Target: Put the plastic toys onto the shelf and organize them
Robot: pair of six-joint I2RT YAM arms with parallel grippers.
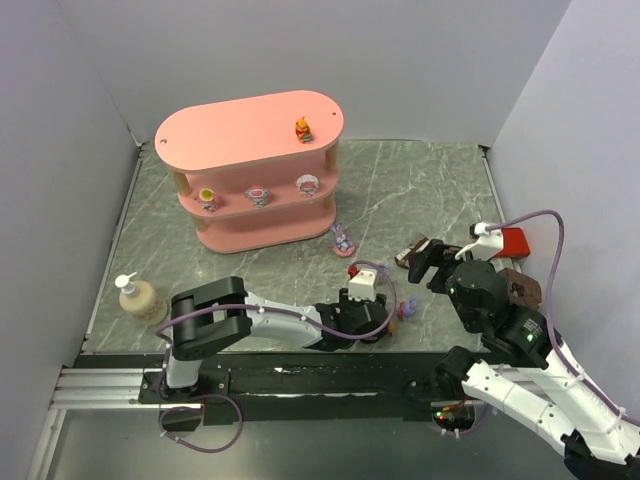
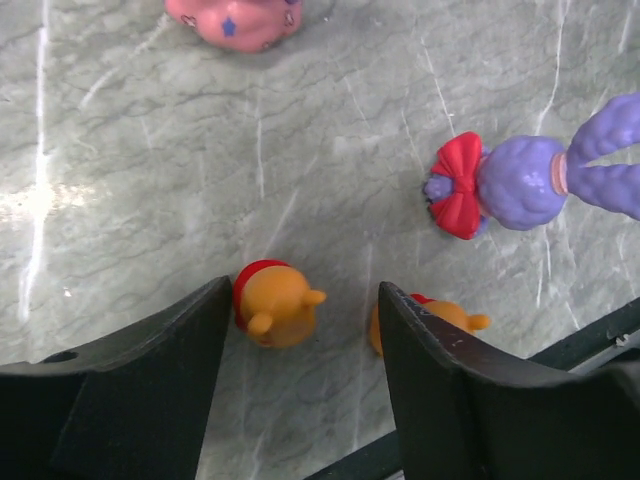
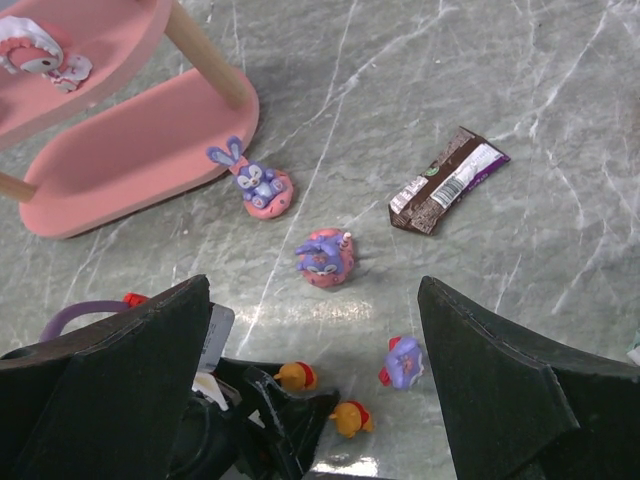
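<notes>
In the upper left of the overhead view, the shelf (image 1: 230,130) carries four toys: one orange bear (image 1: 302,128) on the top tier and three pink-white figures (image 1: 258,194) in a row on the middle tier. The bottom tier looks bare, though its back is hidden from me.

Five toys are left on the marble table (image 1: 420,190). A purple bunny (image 3: 258,185) lies just beside the shelf's foot, a second purple toy (image 3: 325,258) sits mid-frame, and a third has a red bow (image 2: 510,180). The other two are bears.

Low in the left wrist view, the left gripper (image 2: 305,300) stands parted astride one bear (image 2: 275,303), with a gap showing on one side. The other bear (image 2: 455,318) is half hidden behind a finger.

Further right, the right gripper (image 3: 312,290) is spread wide and holds nothing. I'd say the task is under half done.
</notes>
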